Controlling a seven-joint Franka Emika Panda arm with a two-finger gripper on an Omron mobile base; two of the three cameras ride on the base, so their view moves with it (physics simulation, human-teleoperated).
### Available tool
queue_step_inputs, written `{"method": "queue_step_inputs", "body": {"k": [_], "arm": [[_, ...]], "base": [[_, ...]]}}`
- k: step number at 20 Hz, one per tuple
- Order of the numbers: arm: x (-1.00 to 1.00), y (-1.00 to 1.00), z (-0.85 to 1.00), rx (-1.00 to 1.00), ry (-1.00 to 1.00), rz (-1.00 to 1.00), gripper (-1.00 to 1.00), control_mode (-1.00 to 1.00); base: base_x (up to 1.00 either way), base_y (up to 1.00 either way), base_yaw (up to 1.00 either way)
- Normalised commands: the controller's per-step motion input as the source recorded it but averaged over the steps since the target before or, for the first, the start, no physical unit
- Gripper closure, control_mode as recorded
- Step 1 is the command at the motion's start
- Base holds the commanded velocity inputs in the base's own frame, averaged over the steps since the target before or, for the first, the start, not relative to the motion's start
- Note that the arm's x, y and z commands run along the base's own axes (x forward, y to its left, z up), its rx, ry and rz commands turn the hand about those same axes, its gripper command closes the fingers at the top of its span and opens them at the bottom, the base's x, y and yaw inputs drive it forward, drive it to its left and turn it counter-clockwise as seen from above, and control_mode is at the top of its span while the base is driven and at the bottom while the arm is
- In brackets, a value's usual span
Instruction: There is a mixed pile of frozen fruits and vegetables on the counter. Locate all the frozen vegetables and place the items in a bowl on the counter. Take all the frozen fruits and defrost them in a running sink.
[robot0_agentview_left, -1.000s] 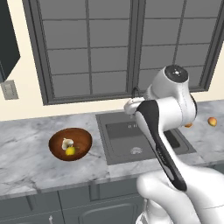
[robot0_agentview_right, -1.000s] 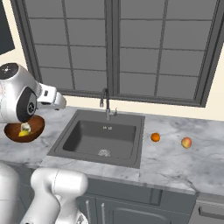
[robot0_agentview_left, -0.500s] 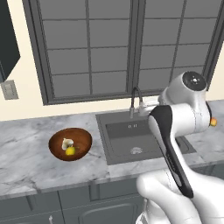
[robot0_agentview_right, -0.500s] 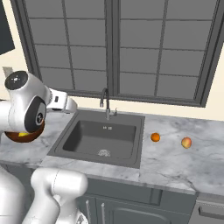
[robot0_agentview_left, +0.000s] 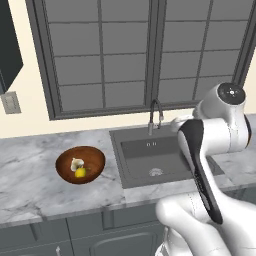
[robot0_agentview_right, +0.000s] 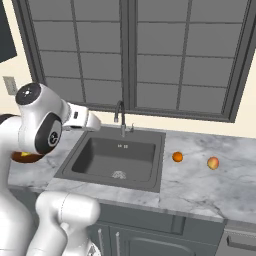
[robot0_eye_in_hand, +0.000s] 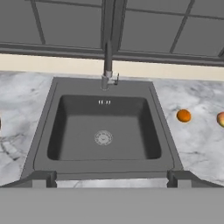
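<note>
The brown bowl (robot0_agentview_left: 80, 164) stands on the counter (robot0_agentview_left: 30, 185) left of the sink (robot0_agentview_left: 160, 160). In it lie the yellow piece (robot0_agentview_left: 80, 173) and the whitish lump (robot0_agentview_left: 76, 163), the frozen vegetables. The two frozen fruits lie on the counter right of the sink: the orange ball (robot0_agentview_right: 177, 157) (robot0_eye_in_hand: 183, 115) and the orange-red peach-like ball (robot0_agentview_right: 213, 163) (robot0_eye_in_hand: 221, 118). My gripper (robot0_eye_in_hand: 111, 177) is open and holds nothing. It looks down over the sink's near edge at the basin (robot0_eye_in_hand: 105, 131). My hand (robot0_agentview_right: 85, 117) hovers above the sink's middle.
A thin curved faucet (robot0_agentview_right: 121, 116) rises at the back of the sink, below a large dark-framed window. My arm hides most of the bowl (robot0_agentview_right: 22, 156) in the right base view. A wall outlet (robot0_agentview_left: 10, 102) and a dark cabinet (robot0_agentview_left: 7, 55) are at far left.
My arm has swung to the right, from above the bowl to over the sink. The gripper has stayed open and empty. The food pieces have not moved.
</note>
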Motion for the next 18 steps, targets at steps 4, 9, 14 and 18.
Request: {"method": "queue_step_inputs", "body": {"k": [4, 9, 14, 18], "arm": [[-0.05, -0.66, 0.00, -0.01, 0.03, -0.04, -1.00, -1.00], [-0.14, -0.75, 0.00, 0.00, 0.06, -0.03, -1.00, -1.00], [-0.04, -0.67, 0.00, 0.00, 0.07, -0.07, -1.00, -1.00], [0.00, -0.52, 0.00, 0.00, 0.03, -0.10, -1.00, -1.00]], "base": [[0.00, 0.00, 0.00], [0.00, 0.00, 0.00], [0.00, 0.00, 0.00], [0.00, 0.00, 0.00]]}}
